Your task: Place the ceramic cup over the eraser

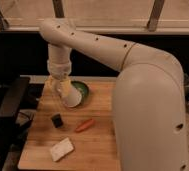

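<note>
My gripper (62, 86) hangs over the back left of the wooden table and is shut on the ceramic cup (72, 97). The cup is whitish, plain and tapered, and it is held tilted well above the table. The eraser (57, 120), a small black block, lies on the table a little below and left of the cup, apart from it. The cup's lower edge sits in front of the green bowl's left side.
A green round bowl (83, 89) stands at the back of the wooden table (95, 155). An orange carrot (84, 125) lies right of the eraser. A white sponge (61, 149) lies near the front left. My arm's large body covers the table's right side. A dark chair (10, 102) stands left.
</note>
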